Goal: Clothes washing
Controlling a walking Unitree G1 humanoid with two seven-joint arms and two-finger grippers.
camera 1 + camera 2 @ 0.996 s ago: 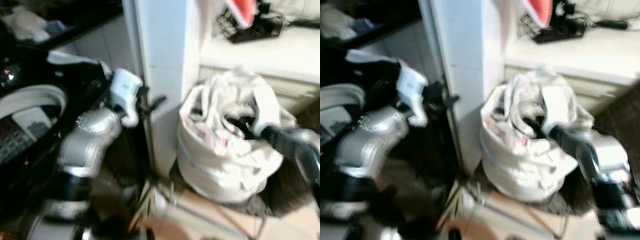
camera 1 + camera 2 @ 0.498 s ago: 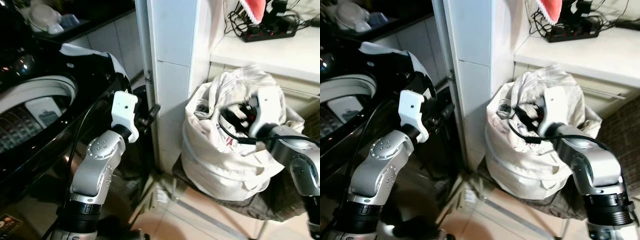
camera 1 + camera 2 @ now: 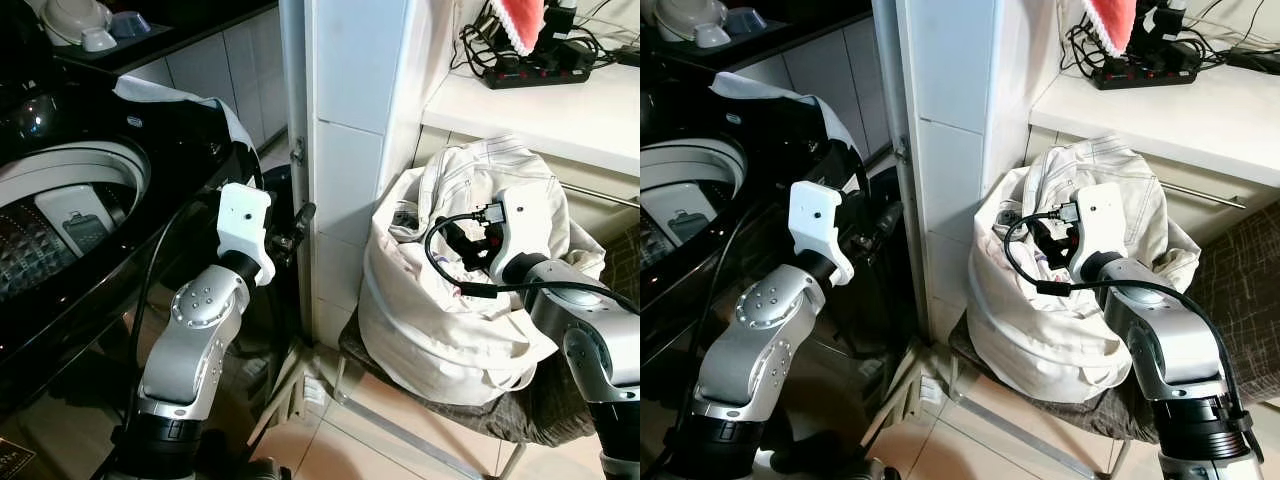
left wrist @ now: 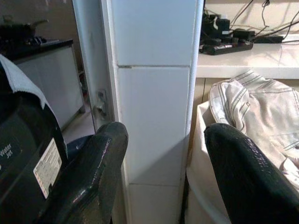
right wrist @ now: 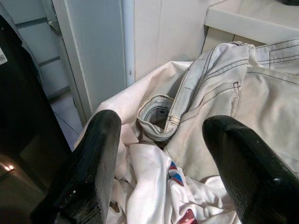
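Washer [image 3: 70,215] sits left of the tiled pillar [image 3: 350,150], drum open to load. Our left gripper [image 4: 159,177] idles w/ fingers apart beside it. Right of pillar, clothes bag [image 3: 450,330]; right gripper [image 5: 159,163] spread wide over clothes [image 5: 219,112], prob. reaching to grab.

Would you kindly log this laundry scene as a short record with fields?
washer: black top-loader, lid up, drum open
laundry: pale clothes heaped in a white bag on a chair
left pincer: open, held up facing the tiled pillar
right pincer: open, over the clothes, holding nothing
shelf: power strip with cables
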